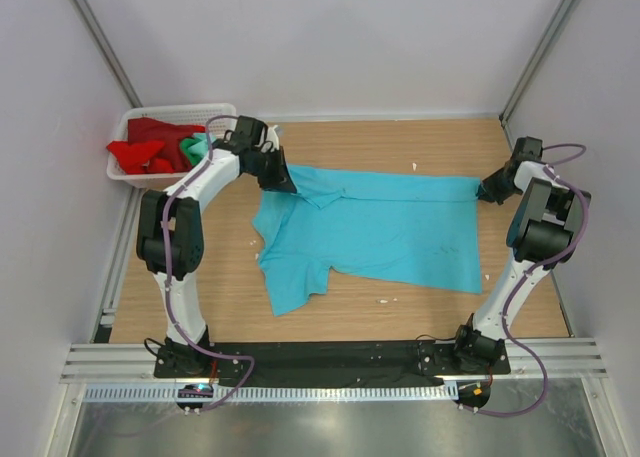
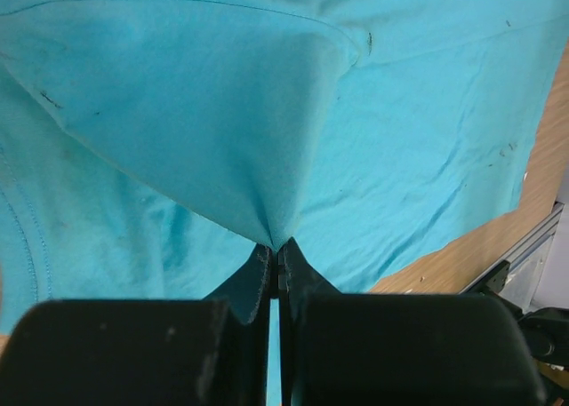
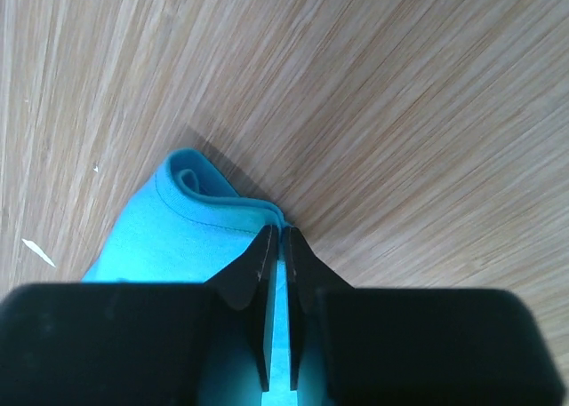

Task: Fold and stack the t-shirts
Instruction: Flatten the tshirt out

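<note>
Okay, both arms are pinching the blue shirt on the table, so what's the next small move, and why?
Probably lift both pinched corners a little and carry them together toward the near edge, folding the shirt in half. The left gripper and right gripper are each shut on the far edge of the turquoise shirt, which lies spread nearly flat on the table.

Robotics lab test cell, not a home or a shop. Plain pale wall panels (image 1: pixel 330 37) close in three sides, joined by bare aluminium struts (image 1: pixel 95 32). The wood-grain surface (image 1: pixel 400 142) has two white arms at its near edge, left arm (image 1: pixel 185 217) and right arm (image 1: pixel 540 222), bolted to a black base plate (image 1: pixel 330 355). A slotted cable duct (image 1: pixel 300 392) and sheet metal (image 1: pixel 330 432) lie in front.
</note>
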